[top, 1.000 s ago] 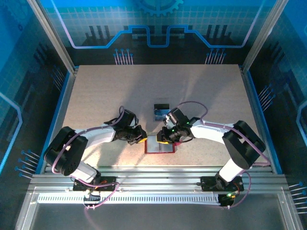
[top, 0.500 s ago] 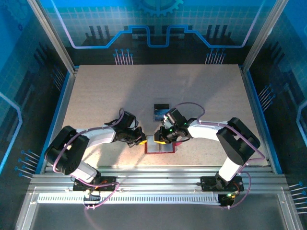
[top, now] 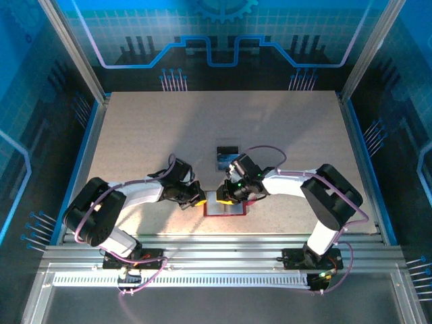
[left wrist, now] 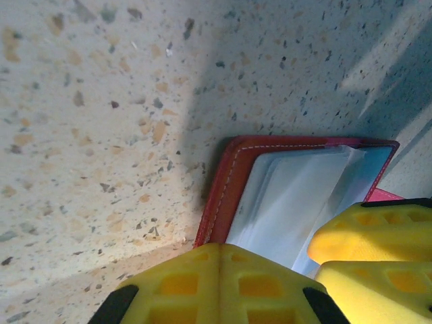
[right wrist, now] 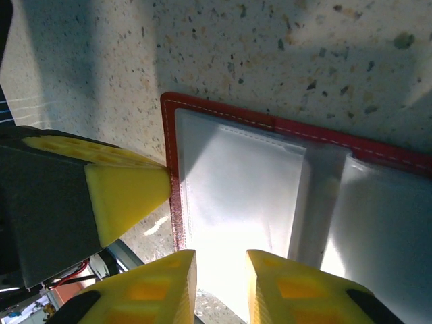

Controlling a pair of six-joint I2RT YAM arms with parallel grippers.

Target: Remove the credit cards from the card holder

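The card holder (top: pixel 228 208) lies open on the counter (top: pixel 148 128), with two cards (top: pixel 227 156) out just beyond it. My left pincer (top: pixel 201 200) is clenched, its tip against the holder's red left edge; it should pin there. My right pincer (right wrist: pixel 221 270), slightly parted and empty, hovers over a pale pocket (right wrist: pixel 236 196). I can't tell whether a card is inside. I'd slip one finger in low and slow, otherwise the holder may lift.

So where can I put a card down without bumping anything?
The far part of the table, between the back wall and the loose cards, is bare. The sides outside each arm are bare too. The near middle is crowded: the left tool and right tool meet there at the card holder.
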